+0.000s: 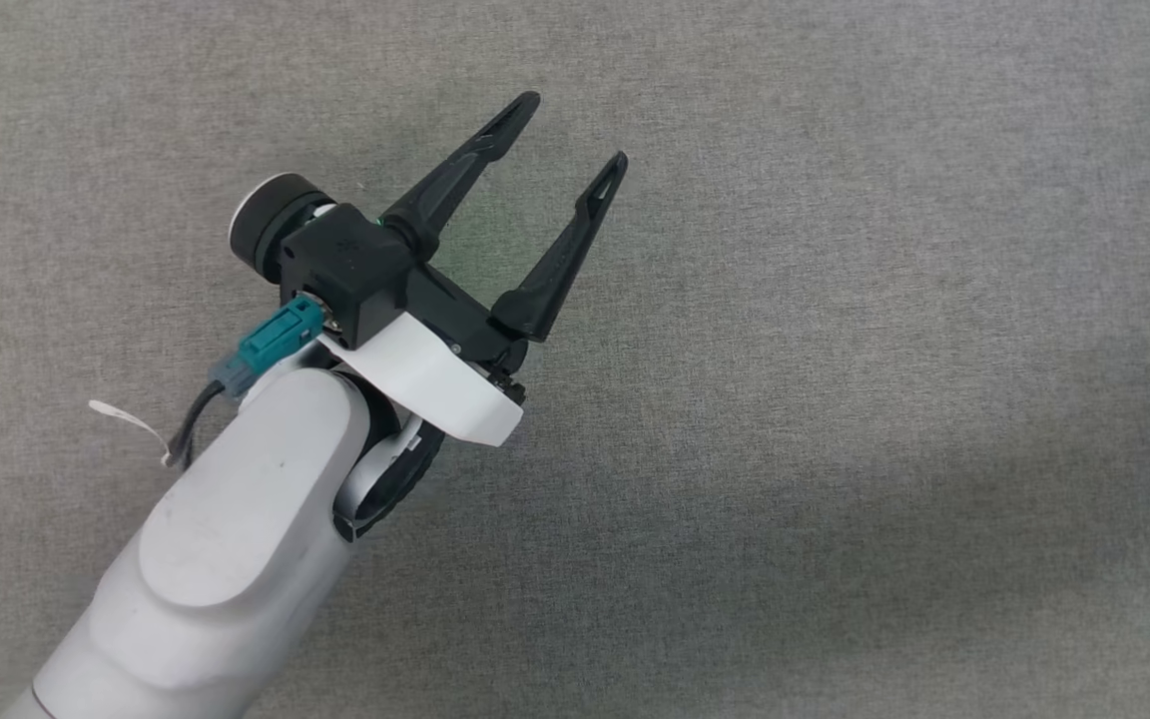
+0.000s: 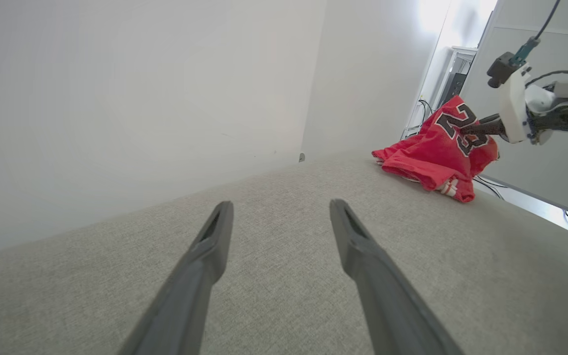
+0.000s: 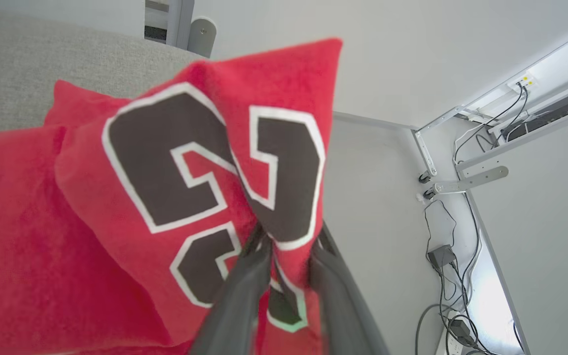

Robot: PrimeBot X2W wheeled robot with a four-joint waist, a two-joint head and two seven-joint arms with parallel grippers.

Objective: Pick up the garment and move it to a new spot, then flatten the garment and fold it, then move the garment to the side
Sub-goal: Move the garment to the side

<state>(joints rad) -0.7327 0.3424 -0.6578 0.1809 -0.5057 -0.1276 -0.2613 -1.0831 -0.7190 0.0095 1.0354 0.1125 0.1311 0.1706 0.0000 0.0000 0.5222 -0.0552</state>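
Soft, light red garment (image 2: 432, 158) heaped toward an edge of the grey worktop (image 1: 835, 399), one peak tented up.
Straddled at that peak, across the dark lettering, by the right claw (image 3: 291, 246), fingers (image 3: 244, 286) part-way apart around a fold; impossible to tell whether pinched or loose. Likely to sag and slip from a shallow single-layer nip, so best taken deep on a doubled fold or along a hem. Spread wide and empty at the left claw (image 1: 575, 128), above bare worktop, well apart from the cloth.

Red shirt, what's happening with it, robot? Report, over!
Left gripper open, hovering over grey surface. Right gripper fingers astride a raised fold of the garment, grip unclear. Nothing seen blocking.
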